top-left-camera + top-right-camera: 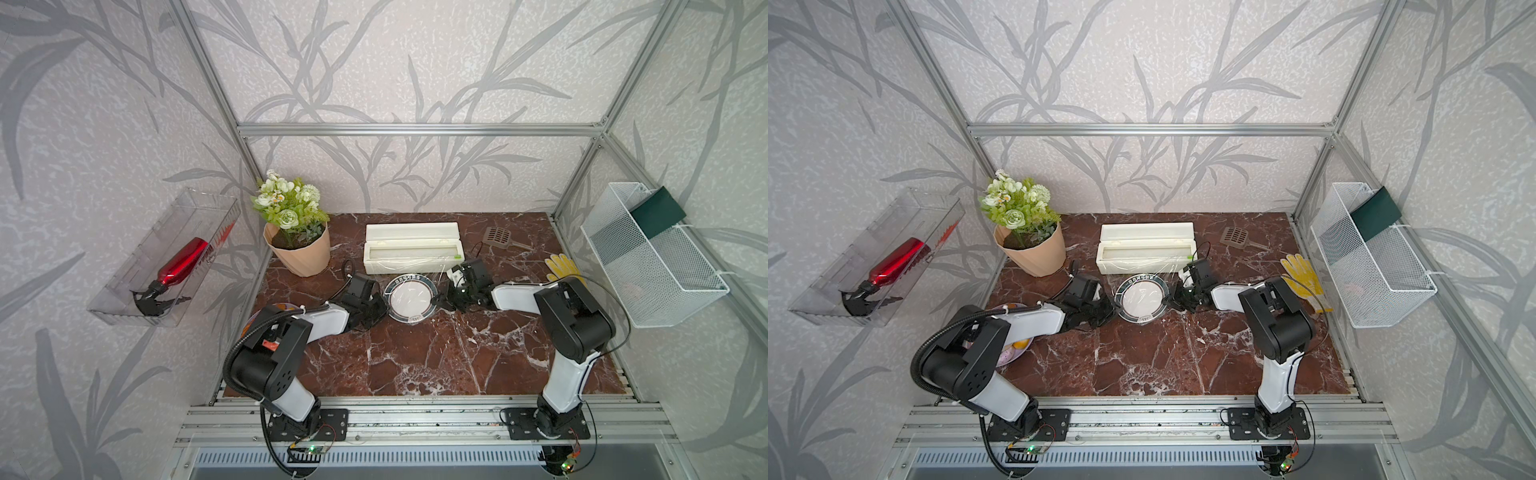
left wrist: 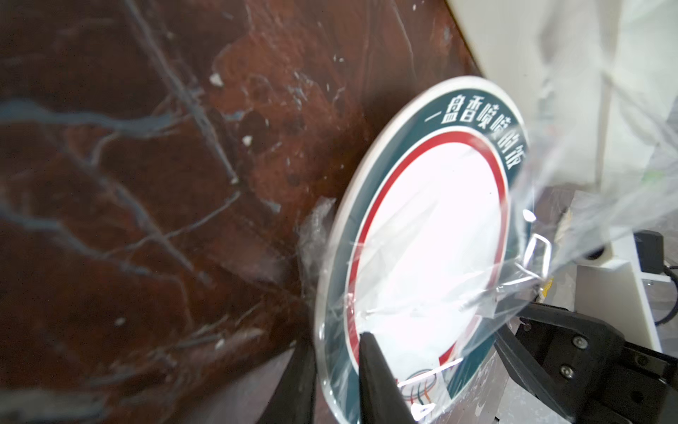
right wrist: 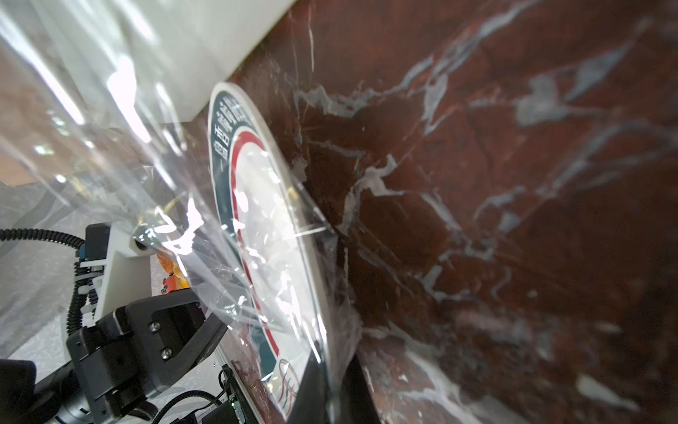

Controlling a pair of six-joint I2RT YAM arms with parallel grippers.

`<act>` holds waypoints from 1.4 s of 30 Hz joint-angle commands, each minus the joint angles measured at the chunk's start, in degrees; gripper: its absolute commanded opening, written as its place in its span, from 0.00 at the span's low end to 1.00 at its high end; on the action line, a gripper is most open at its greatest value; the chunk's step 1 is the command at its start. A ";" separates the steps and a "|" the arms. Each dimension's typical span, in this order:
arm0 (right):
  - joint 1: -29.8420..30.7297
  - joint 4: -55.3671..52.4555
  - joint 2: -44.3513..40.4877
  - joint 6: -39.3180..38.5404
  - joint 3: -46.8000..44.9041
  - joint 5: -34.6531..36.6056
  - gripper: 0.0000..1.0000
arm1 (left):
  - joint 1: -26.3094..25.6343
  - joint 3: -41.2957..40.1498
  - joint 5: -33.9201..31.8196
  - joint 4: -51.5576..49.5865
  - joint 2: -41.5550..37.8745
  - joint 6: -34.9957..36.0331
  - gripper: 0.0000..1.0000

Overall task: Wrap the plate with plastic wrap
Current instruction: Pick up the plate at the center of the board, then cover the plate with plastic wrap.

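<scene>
- We count two grippers, one at each side of the one plate (image 1: 410, 297) (image 1: 1143, 297), which lies flat on the marble table (image 1: 415, 357) just in front of the one cream dispenser box (image 1: 411, 249)
- One sheet of plastic wrap (image 1: 415, 268) (image 2: 587, 165) (image 3: 110, 147) runs from the box down over the plate, crinkled across its white centre
- The left gripper (image 1: 384, 307) (image 2: 334, 385) is part open around the plate's rim, one finger above and one below
- The right gripper (image 1: 436, 300) (image 3: 335, 389) is closed on the film where it hangs over the opposite rim
- Around them we count one flower pot (image 1: 297, 249), one brown scoop (image 1: 496, 237), one purple plate (image 1: 1017, 347) of food, one red spray bottle (image 1: 183, 264) in a clear bin and one wire basket (image 1: 652, 257)
- We count one yellow glove
</scene>
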 commanded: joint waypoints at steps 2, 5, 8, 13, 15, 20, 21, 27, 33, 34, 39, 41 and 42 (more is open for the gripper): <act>0.39 2.65 -4.82 1.67 -5.70 0.33 0.00 | -0.51 -2.04 0.65 0.56 -7.09 -1.27 0.22; 0.38 5.43 -7.58 3.46 -8.91 -0.23 0.00 | -0.84 -2.80 0.41 -0.84 -11.16 -1.47 0.23; 0.38 7.42 -10.90 5.12 -10.74 -0.63 0.00 | -1.03 -2.76 0.36 -2.52 -14.28 -1.10 0.23; 0.39 6.09 -14.28 5.22 -10.99 0.06 0.00 | -1.10 -1.97 -0.18 -8.72 -19.32 0.40 0.26; 0.34 6.70 -15.33 5.77 -11.36 0.00 0.00 | -1.09 -1.80 -1.44 -12.05 -22.15 1.15 0.27; 0.34 7.50 -17.63 6.90 -11.87 -0.33 0.00 | -1.13 -1.79 -1.47 -15.60 -25.67 1.64 0.33; 0.37 7.49 -17.82 6.98 -11.81 -0.37 0.00 | -1.17 -2.01 -1.03 -14.99 -25.24 1.16 0.35; 0.39 8.17 -18.30 7.95 -11.93 -1.19 0.00 | -1.45 -3.88 2.22 -6.23 -19.59 -2.67 0.40; 0.38 8.35 -18.75 8.65 -11.60 -1.82 0.00 | -1.60 -3.26 3.80 -2.91 -15.78 -3.26 0.45; 0.39 8.54 -18.77 8.91 -11.62 -2.08 0.00 | -1.59 -3.33 3.80 -2.47 -15.65 -3.25 0.45; 0.39 11.34 -18.22 10.21 -12.22 -3.52 0.00 | -1.58 -3.03 3.79 0.25 -14.02 -2.82 0.46; 0.38 12.37 -18.13 10.51 -12.57 -4.01 0.00 | -1.54 -2.50 3.98 1.67 -12.90 -2.73 0.44; 0.39 12.78 -18.13 10.73 -12.74 -4.19 0.00 | -1.49 -2.33 4.18 2.37 -12.40 -2.73 0.44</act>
